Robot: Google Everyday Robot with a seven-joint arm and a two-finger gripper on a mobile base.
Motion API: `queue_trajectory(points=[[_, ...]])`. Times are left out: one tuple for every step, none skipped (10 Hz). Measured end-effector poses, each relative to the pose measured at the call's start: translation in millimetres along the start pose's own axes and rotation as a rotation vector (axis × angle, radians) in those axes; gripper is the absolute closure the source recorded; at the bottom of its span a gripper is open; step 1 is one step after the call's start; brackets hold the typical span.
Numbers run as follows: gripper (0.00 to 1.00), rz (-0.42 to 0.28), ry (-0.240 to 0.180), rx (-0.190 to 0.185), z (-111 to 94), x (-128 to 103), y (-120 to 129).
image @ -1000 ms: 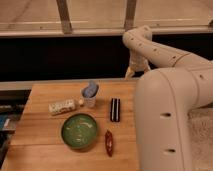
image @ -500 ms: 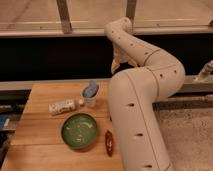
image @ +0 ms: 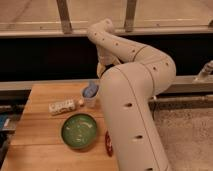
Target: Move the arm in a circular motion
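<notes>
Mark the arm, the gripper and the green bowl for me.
arm (image: 131,105), camera view, on the thick near segment.
gripper (image: 103,70), camera view, on the yellowish tip hanging near the table's (image: 45,95) far edge.
green bowl (image: 80,131), camera view, on the bare middle of its inside.

No words or numbers can be read here (not even on the white bottle (image: 62,106) lying on the table (image: 45,132)). The gripper (image: 102,69) hangs near the cup (image: 91,94).

Dark wall (image: 45,60) and windows (image: 30,12) rise behind the wooden table (image: 42,97). Speckled floor (image: 185,130) lies right of it; the gripper (image: 103,71) hangs above its far edge.
</notes>
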Motion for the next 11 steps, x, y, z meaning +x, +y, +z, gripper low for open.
queue_trajectory(points=[[0.2, -0.045, -0.007, -0.006, -3.3, 10.4, 16.1], [0.2, -0.095, -0.015, -0.018, -6.7, 27.2, 36.4], [0.2, -0.136, -0.023, -0.036, -10.6, 49.0, 56.8], [0.2, -0.153, -0.028, -0.048, -12.5, 62.5, 66.5], [0.2, -0.157, -0.032, -0.066, -13.8, 87.0, 74.8], [0.2, -0.145, -0.032, -0.074, -13.4, 104.1, 75.0], [0.2, -0.122, -0.031, -0.083, -11.9, 120.0, 71.7], [0.2, -0.098, -0.029, -0.08, -10.1, 130.8, 65.6], [0.2, -0.052, -0.023, -0.07, -6.1, 143.4, 51.2], [0.2, -0.008, -0.015, -0.06, -1.0, 149.5, 35.7], [0.2, 0.027, -0.009, -0.058, 3.4, 151.2, 21.9]])
